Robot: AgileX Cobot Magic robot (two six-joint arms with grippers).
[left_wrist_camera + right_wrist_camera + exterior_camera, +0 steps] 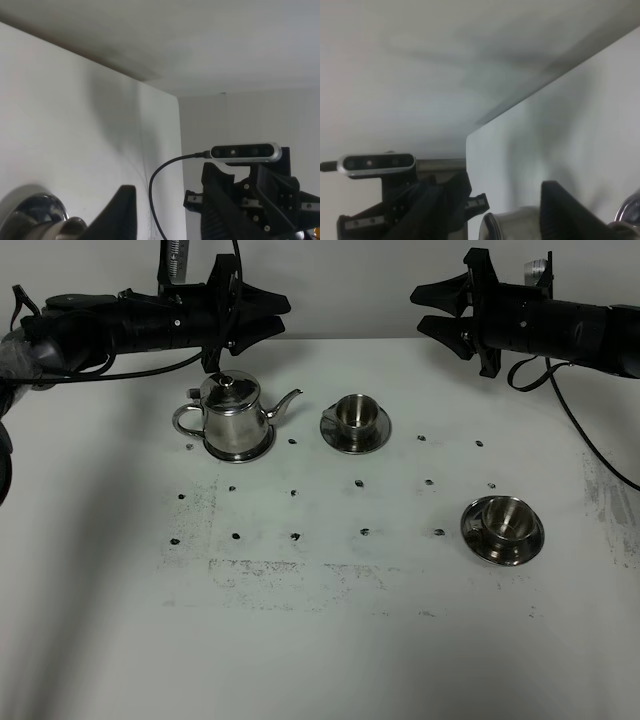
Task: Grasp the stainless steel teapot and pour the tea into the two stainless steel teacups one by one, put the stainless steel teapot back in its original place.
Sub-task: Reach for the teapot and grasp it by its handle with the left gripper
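Observation:
The stainless steel teapot (235,418) stands upright on a flat steel saucer (262,452) at the back left, with its spout pointing right. One teacup (355,416) on its saucer stands just right of the spout. The other teacup (503,520) on its saucer is at the front right. My left gripper (275,316) is open and empty, hovering behind and above the teapot. My right gripper (428,308) is open and empty at the back right, well away from both cups. One left finger (120,210) and one right finger (565,210) show in the wrist views.
The white table (320,640) has small dark marks in rows and a scuffed patch at the front middle. A white wall runs behind. A shiny steel piece (35,215) sits at the edge of the left wrist view, and a steel cup rim (510,225) shows in the right wrist view.

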